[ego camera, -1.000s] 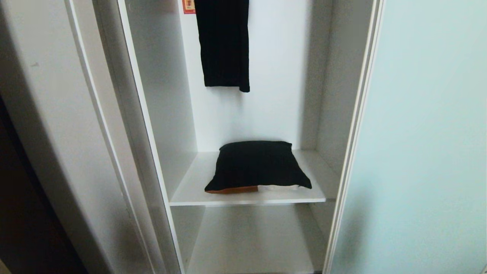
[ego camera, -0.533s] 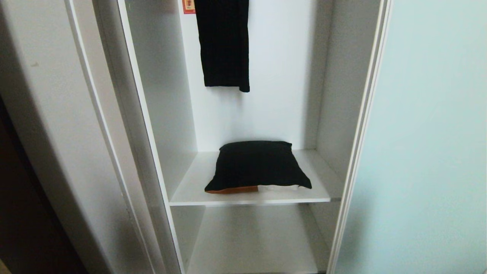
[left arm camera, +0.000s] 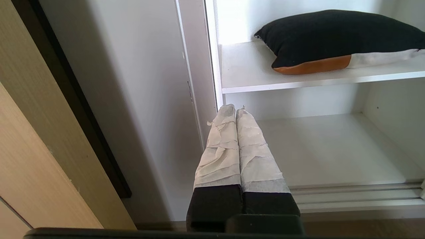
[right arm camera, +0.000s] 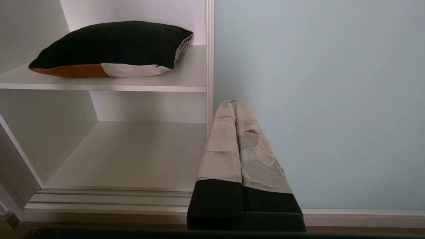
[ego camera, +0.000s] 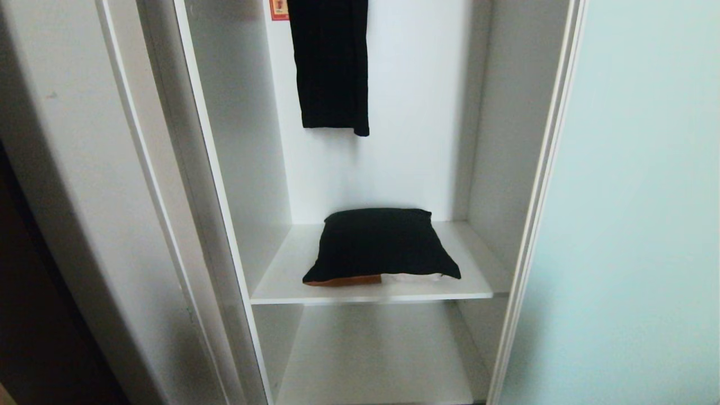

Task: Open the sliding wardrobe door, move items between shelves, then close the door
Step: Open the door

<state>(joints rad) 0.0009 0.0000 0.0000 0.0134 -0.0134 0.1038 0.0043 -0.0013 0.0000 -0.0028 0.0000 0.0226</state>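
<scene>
Both arms hang low in front of the wardrobe: the left gripper and the right gripper, each with taped fingers pressed together and carrying nothing, point at the opening from outside. Neither shows in the head view. The sliding wardrobe door, pale aqua glass in a thin white frame, stands drawn to the right, leaving the compartment exposed. Beyond the floor track lies a bare lower shelf; above it, an upper shelf bears one black cushion-like bundle with orange and white along its front edge.

The count: two grippers, two shelves in sight, one bundle on them, one dark garment hanging at the back. A second bundle is not visible here.

The risks, as judged: a pinch on the soft bundle's corner alone could let it sag and slip off the shelf lip; an arm reaching in could strike the door frame, which stands just beside the shelf end.
</scene>
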